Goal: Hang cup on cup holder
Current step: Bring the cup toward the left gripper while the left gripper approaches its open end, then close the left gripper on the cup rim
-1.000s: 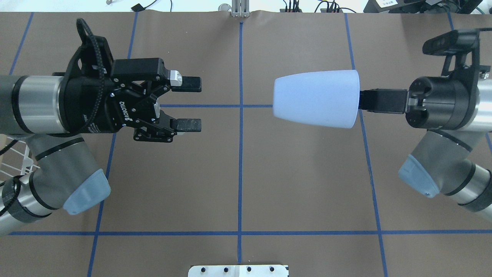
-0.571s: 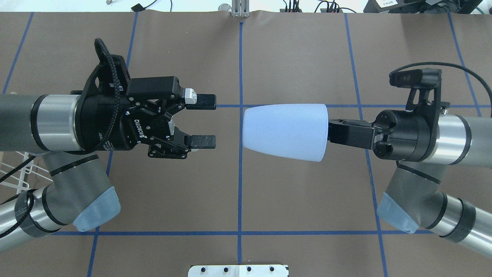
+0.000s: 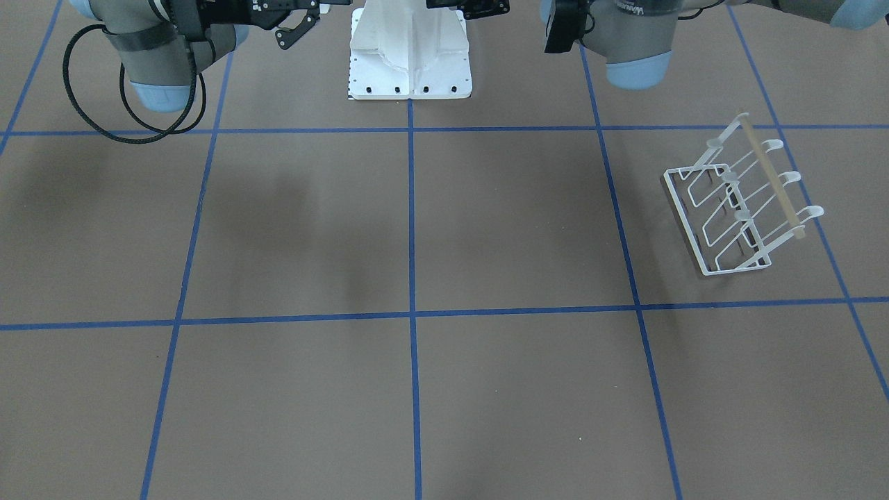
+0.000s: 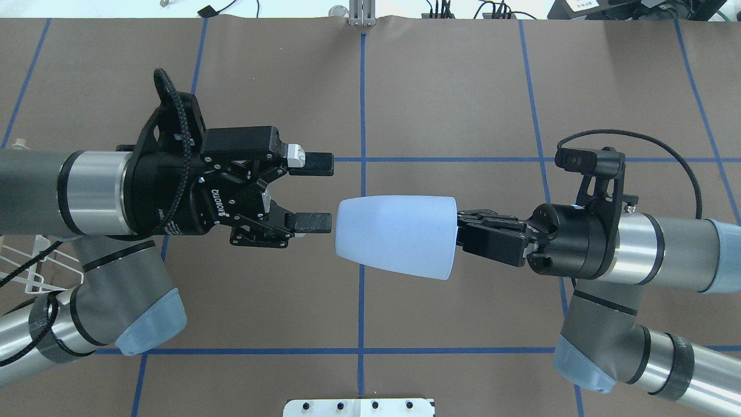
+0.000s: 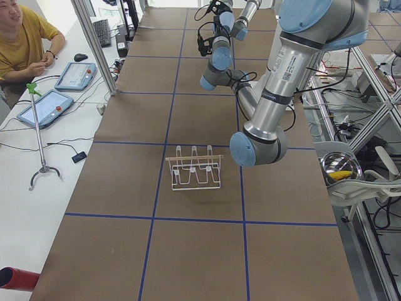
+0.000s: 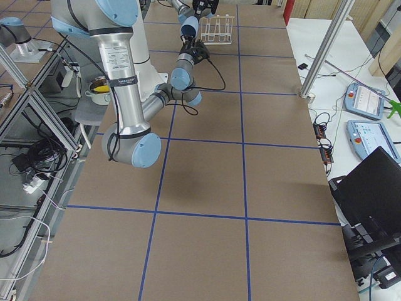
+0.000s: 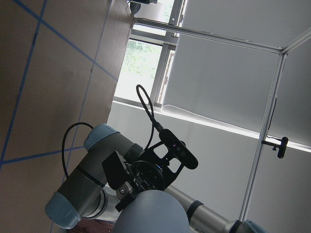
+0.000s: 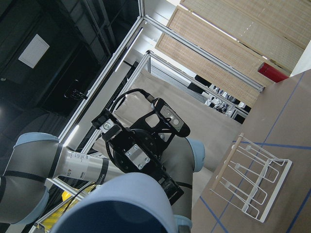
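Observation:
The pale blue cup [image 4: 396, 236] hangs on its side in mid-air over the table's middle, its closed base pointing at my left gripper. My right gripper [image 4: 461, 231] is shut on the cup at its wide rim end, with the fingertips hidden by the rim. My left gripper [image 4: 330, 192] is open, and its lower finger [image 4: 312, 221] is almost touching the cup's base. The cup also fills the bottom of both wrist views [image 7: 150, 213] [image 8: 116, 204]. The white wire cup holder [image 3: 743, 208] [image 5: 194, 168] stands on the table far off on my left side, with nothing on its prongs.
The white robot pedestal [image 3: 410, 48] is at the table's near edge. A corner of the cup holder's wire [image 4: 23, 260] shows under my left arm. A seated person [image 5: 25, 37] and tablets [image 5: 47, 106] are beside the table. Blue tape lines grid the brown surface.
My right arm has carried the cup leftwards and nearer to the robot. My left gripper has moved right, still open, so the gap to the cup's base has nearly closed.

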Tool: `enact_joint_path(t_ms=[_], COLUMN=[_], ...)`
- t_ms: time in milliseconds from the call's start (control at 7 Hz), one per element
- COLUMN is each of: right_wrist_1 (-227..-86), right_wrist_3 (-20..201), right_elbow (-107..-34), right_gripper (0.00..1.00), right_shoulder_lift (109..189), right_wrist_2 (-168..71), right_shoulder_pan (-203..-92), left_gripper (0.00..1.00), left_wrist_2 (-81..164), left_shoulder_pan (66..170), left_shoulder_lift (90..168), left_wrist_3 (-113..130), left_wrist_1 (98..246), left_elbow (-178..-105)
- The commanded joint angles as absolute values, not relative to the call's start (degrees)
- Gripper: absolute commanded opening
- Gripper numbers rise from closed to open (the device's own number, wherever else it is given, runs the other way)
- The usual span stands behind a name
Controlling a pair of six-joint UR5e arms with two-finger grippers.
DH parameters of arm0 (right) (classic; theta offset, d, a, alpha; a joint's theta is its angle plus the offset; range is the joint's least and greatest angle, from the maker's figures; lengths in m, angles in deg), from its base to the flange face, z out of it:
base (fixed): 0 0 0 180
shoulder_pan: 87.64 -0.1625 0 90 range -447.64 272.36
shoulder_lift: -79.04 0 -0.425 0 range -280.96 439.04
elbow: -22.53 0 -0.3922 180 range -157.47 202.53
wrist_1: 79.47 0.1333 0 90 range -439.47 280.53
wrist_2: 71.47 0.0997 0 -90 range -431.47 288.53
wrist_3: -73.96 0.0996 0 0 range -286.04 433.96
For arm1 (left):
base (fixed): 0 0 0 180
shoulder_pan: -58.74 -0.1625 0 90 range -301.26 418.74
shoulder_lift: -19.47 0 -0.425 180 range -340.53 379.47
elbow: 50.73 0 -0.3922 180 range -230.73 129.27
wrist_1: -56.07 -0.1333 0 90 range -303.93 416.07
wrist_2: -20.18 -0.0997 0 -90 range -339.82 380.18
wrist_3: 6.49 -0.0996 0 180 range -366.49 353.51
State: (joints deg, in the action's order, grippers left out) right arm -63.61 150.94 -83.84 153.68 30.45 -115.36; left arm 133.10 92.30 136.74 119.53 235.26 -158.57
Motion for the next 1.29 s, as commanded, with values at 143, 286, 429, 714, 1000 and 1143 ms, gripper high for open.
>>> enact_joint_path(t_ms=[143,286,429,714,1000,1143], right_wrist_1=[-63.7,-63.7,-63.9,-64.3,-64.5,-64.5], right_wrist_3=[150.9,150.8,150.8,150.7,150.1,150.1], right_elbow=[-83.6,-83.6,-83.5,-83.5,-83.5,-83.6], right_gripper=[0.00,0.00,0.00,0.00,0.00,0.00], right_shoulder_lift=[152.8,152.8,152.8,152.8,152.8,152.8], right_wrist_2=[29.1,29.1,28.9,27.8,27.8,27.5], right_shoulder_pan=[-115.1,-115.1,-114.9,-114.5,-114.3,-114.0], left_gripper=[0.98,0.98,0.98,0.98,0.97,0.93], left_wrist_2=[133.0,132.9,132.9,131.8,130.8,130.7], left_shoulder_pan=[90.7,90.1,89.9,88.9,88.0,87.9], left_shoulder_lift=[136.5,136.5,136.2,136.2,136.1,136.1], left_wrist_3=[119.1,119.1,119.0,118.9,118.8,118.8], left_wrist_1=[236.2,236.7,236.9,237.0,237.5,237.5], left_elbow=[-158.2,-158.2,-158.2,-158.3,-158.2,-158.2])
